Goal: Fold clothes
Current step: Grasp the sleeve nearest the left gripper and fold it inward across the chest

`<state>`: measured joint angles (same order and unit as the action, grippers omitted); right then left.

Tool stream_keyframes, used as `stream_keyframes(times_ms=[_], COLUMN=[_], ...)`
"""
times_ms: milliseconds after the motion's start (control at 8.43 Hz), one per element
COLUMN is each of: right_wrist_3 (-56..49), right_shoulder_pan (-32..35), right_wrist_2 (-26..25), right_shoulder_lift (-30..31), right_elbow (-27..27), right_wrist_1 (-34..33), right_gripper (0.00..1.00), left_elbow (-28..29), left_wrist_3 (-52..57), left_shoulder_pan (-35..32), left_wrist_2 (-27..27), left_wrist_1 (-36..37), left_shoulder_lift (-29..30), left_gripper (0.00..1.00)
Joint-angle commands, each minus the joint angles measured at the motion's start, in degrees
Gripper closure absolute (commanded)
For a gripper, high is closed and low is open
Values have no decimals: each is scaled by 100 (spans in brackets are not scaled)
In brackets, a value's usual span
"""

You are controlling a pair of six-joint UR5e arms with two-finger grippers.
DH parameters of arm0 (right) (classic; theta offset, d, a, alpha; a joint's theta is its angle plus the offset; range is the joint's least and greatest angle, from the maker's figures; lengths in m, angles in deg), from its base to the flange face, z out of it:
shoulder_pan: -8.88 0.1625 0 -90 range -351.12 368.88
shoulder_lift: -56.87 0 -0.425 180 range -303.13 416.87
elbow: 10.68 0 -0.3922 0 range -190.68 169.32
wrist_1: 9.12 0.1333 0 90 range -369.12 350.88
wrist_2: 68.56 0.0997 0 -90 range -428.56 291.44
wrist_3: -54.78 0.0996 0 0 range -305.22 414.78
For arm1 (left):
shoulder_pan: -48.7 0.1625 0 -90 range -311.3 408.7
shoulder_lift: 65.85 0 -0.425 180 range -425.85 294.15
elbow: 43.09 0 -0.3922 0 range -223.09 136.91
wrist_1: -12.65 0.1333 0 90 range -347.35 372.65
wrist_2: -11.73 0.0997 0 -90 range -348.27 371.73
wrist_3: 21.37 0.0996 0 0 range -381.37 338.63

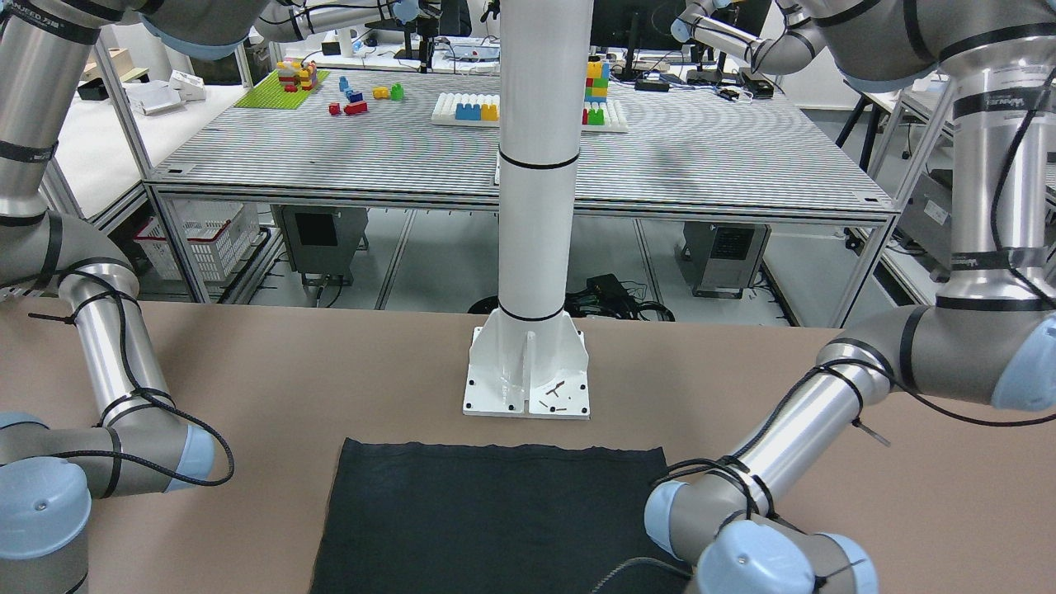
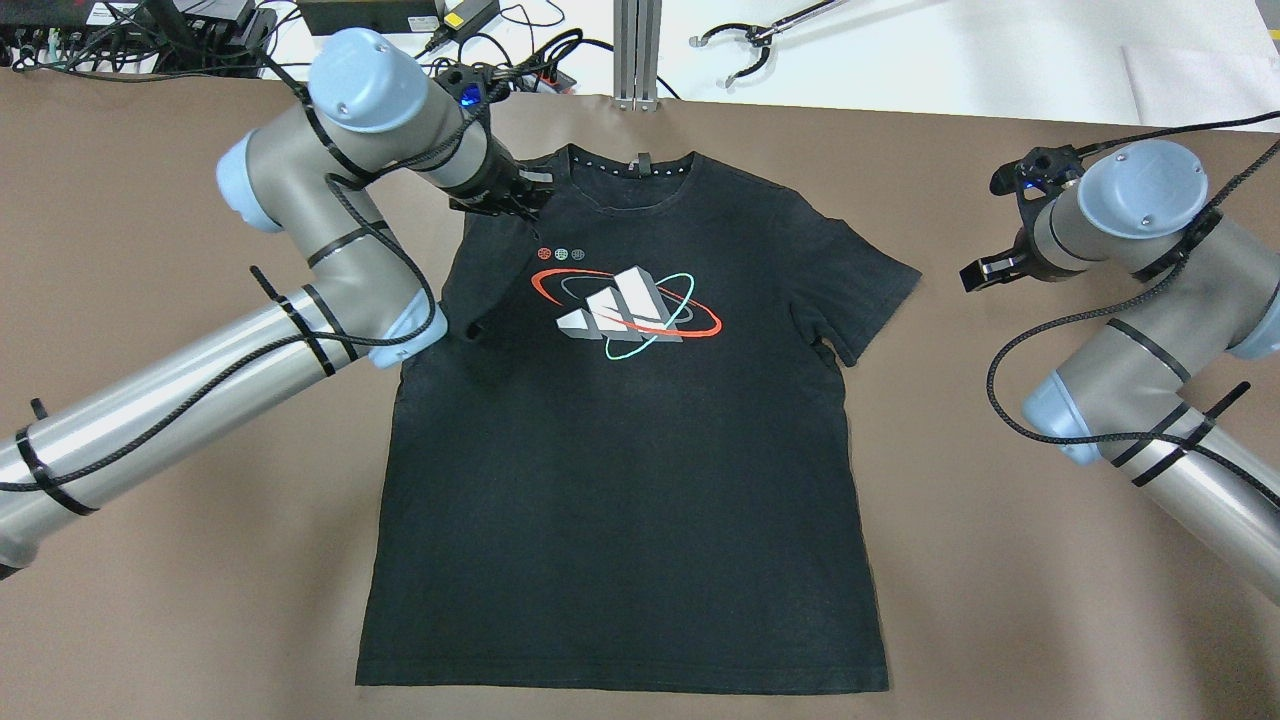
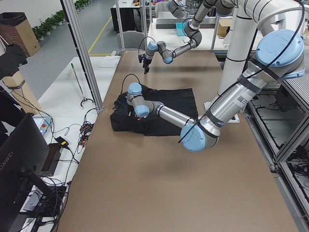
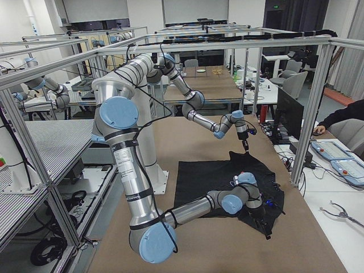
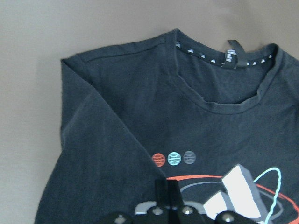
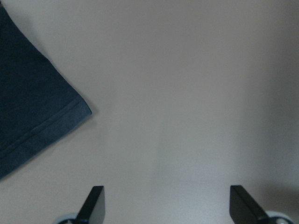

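The clothes are one black T-shirt with a red, white and teal print on the chest. It lies flat, front up, collar toward the far edge, and its hem shows in the front view. My left gripper hovers over the shirt's shoulder beside the collar. In the left wrist view its fingers are pressed together just above the print, with fabric between them. My right gripper is open over bare table, just right of the shirt's sleeve.
The brown table stretches wide on both sides of the shirt. The white pillar's base plate stands just past the hem. Cables and power boxes and an aluminium post line the far edge beyond the collar.
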<state>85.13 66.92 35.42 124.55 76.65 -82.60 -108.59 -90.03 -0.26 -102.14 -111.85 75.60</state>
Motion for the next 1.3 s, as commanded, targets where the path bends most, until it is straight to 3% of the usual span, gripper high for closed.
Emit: stream_keyframes(times_ms=[0, 119, 237, 356, 593, 830, 1186], right_wrist_3=[67, 85, 85, 103, 426, 1031, 2043], right_shoulder_pan=[-38, -47, -73, -74, -82, -82, -178], right_wrist_2=[0, 0, 0, 0, 17, 349, 448], right_shoulder_lift=[0, 0, -9, -87, -621, -974, -1073], right_elbow=[-6, -15, -23, -58, -652, -1706, -2307], right_wrist_1=[0, 0, 0, 0, 174, 1505, 2676], right_gripper=[6, 6, 6, 6, 6, 6, 8], left_elbow=[370, 414, 415, 363, 318, 239, 195], left_wrist_3=[-306, -306, -306, -324, -359, -359, -359], left_shoulder_pan=[640, 668, 659, 659, 563, 589, 607], left_wrist_2=[1021, 1120, 1121, 1121, 1051, 1086, 1121], left_wrist_1=[-4, -22, -40, -40, -49, -57, -49], left_shoulder_lift=[304, 313, 304, 330, 436, 357, 331], left_gripper=[100, 93, 36, 6, 6, 5, 5])
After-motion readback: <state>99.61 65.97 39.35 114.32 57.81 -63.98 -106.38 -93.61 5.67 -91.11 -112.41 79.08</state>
